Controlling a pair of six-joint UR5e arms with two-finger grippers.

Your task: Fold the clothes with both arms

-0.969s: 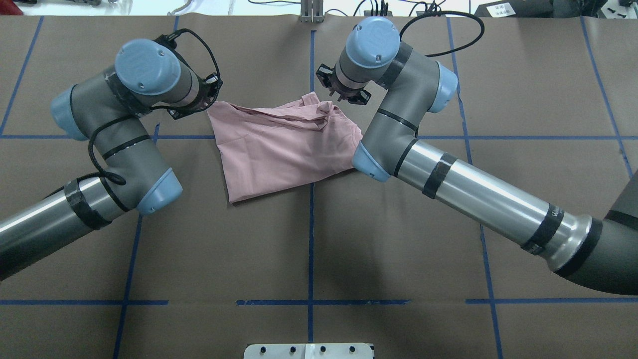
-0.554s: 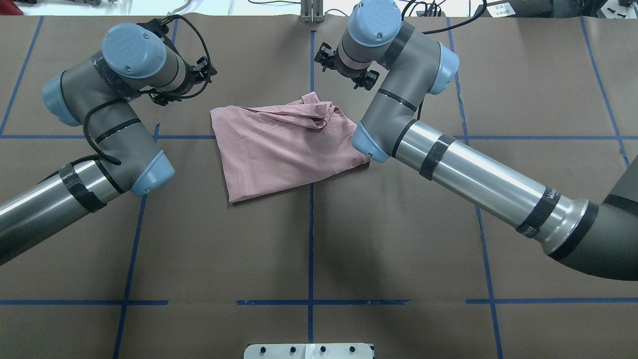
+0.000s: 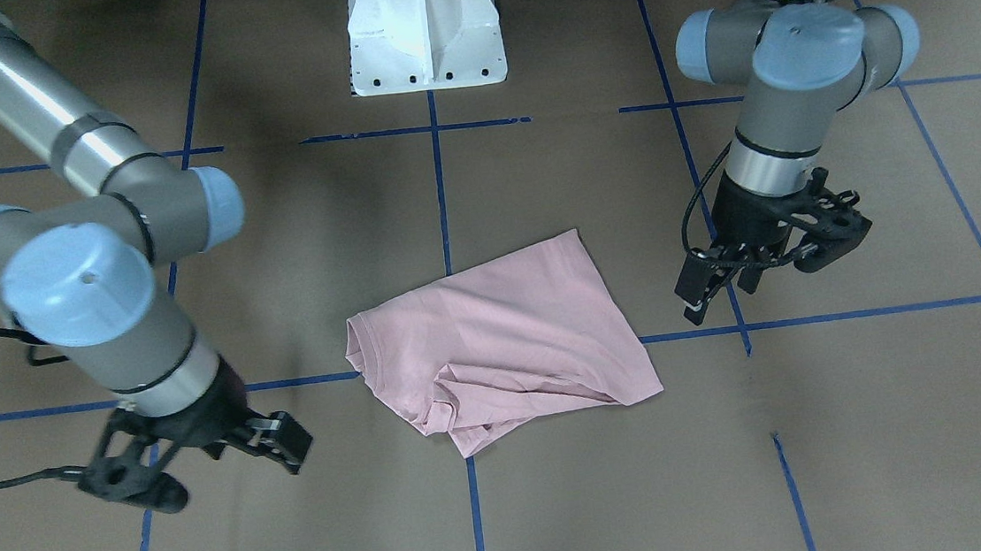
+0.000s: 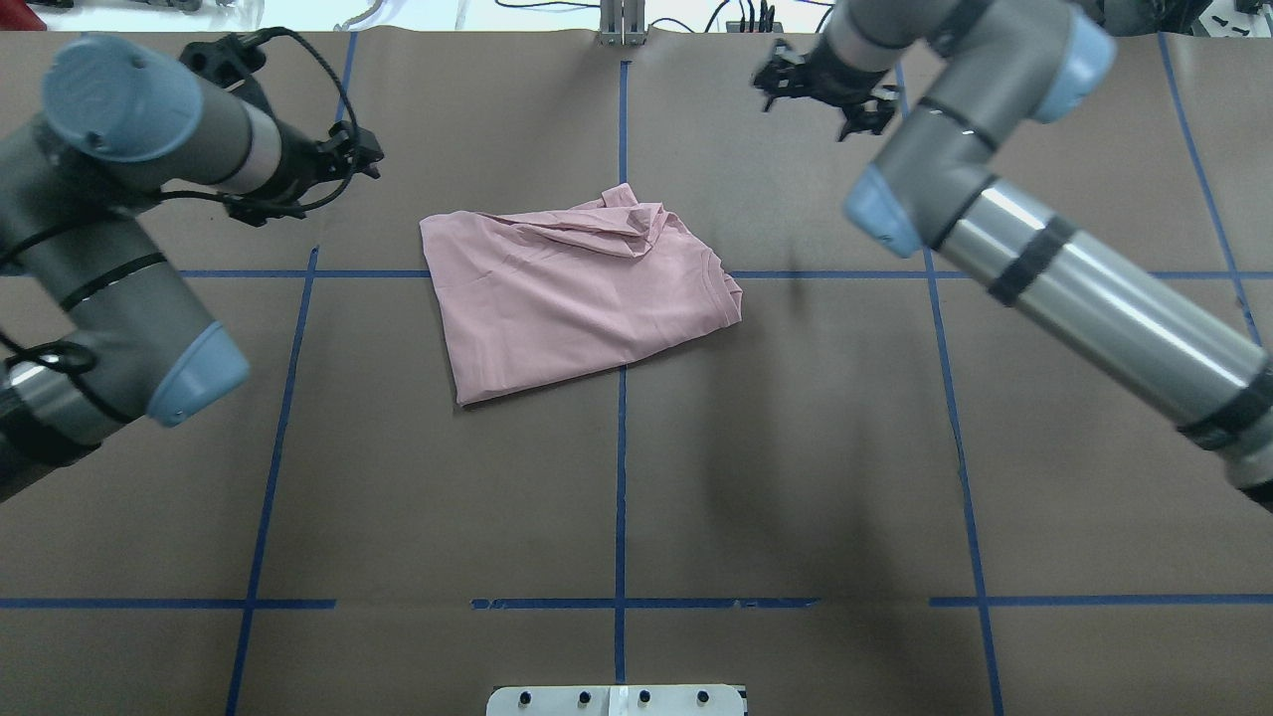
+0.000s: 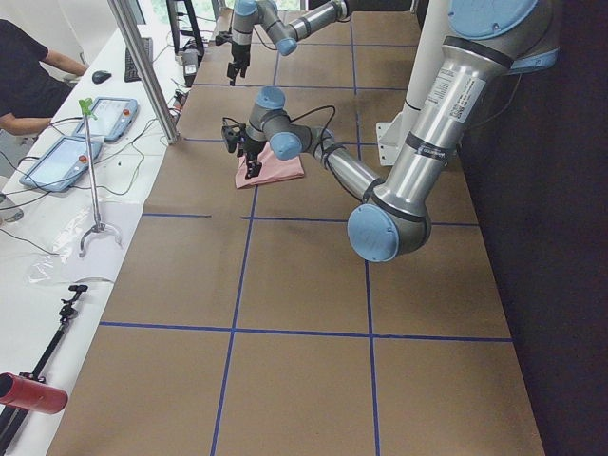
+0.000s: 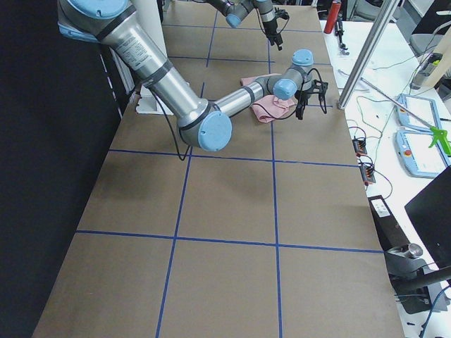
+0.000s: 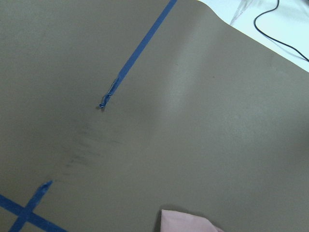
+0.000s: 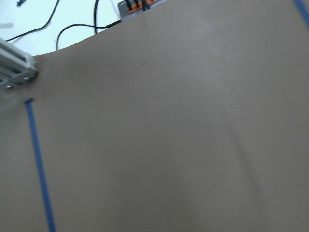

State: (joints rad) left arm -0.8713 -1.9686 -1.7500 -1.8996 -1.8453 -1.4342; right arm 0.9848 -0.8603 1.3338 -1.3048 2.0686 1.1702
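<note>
The pale pink T-shirt point(image 4: 567, 298) lies folded on the brown table, plain side up. Its ribbed collar point(image 4: 724, 283) is at the right, and a bunched fold point(image 4: 627, 224) runs along its far edge. From the front, the T-shirt point(image 3: 505, 336) sits between the two arms. My left gripper point(image 4: 328, 169) hangs open and empty, left of the shirt and clear of it; it also shows from the front point(image 3: 766, 274). My right gripper point(image 4: 820, 94) is open and empty, raised near the table's far edge to the right; the front view shows this gripper point(image 3: 210, 464) too. The left wrist view catches only a shirt corner point(image 7: 188, 224).
Blue tape lines point(image 4: 621, 477) grid the brown table cover. The white pedestal base point(image 3: 425, 33) stands at the robot's side. An aluminium post point(image 4: 622, 20) rises at the far edge. A person point(image 5: 28, 66) sits at a side bench with tablets point(image 5: 62, 157) and cables.
Both arms have swung outward and away from the shirt, the left to the left and the right up to the far right. The shirt lies as before.
</note>
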